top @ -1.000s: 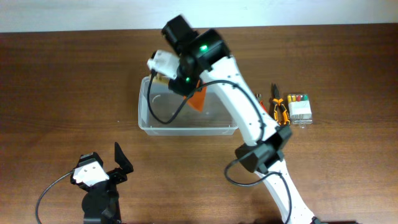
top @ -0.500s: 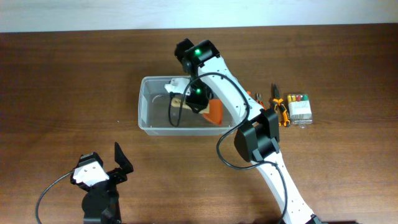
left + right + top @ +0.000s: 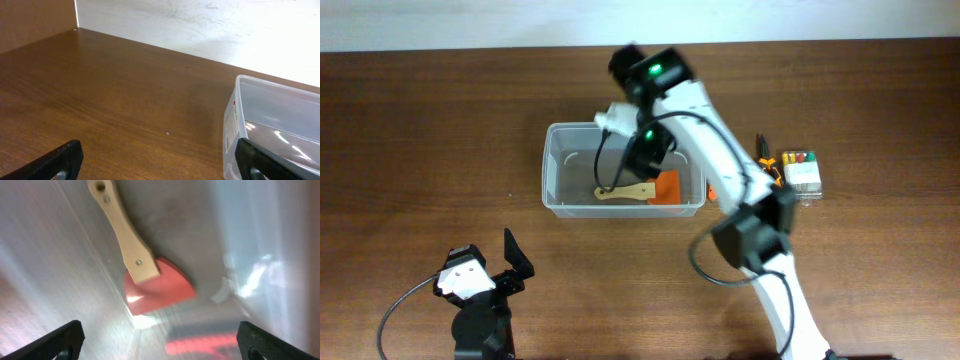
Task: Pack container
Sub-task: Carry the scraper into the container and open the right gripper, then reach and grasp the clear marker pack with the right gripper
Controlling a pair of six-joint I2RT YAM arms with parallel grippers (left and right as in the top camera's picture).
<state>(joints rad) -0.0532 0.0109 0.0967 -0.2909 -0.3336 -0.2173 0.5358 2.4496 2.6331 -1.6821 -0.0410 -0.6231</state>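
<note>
The container (image 3: 550, 172) is a clear plastic bin in the middle of the table. A scraper (image 3: 630, 192) with a wooden handle and an orange blade lies flat on its floor. My right gripper (image 3: 645, 150) hangs over the bin's inside. In the right wrist view its jaws (image 3: 160, 342) stand wide open above the scraper (image 3: 131, 240), holding nothing. My left gripper (image 3: 505, 265) rests near the table's front left, open and empty. In the left wrist view the container's corner (image 3: 234, 117) shows past its right finger.
Orange-handled pliers (image 3: 768, 176) and a small clear box of coloured bits (image 3: 801, 172) lie on the table right of the container. A white wall runs along the table's far edge.
The right gripper came down into the container with the scraper, then opened and let it go. The scraper now lies on the bin floor. The left arm has not moved.
</note>
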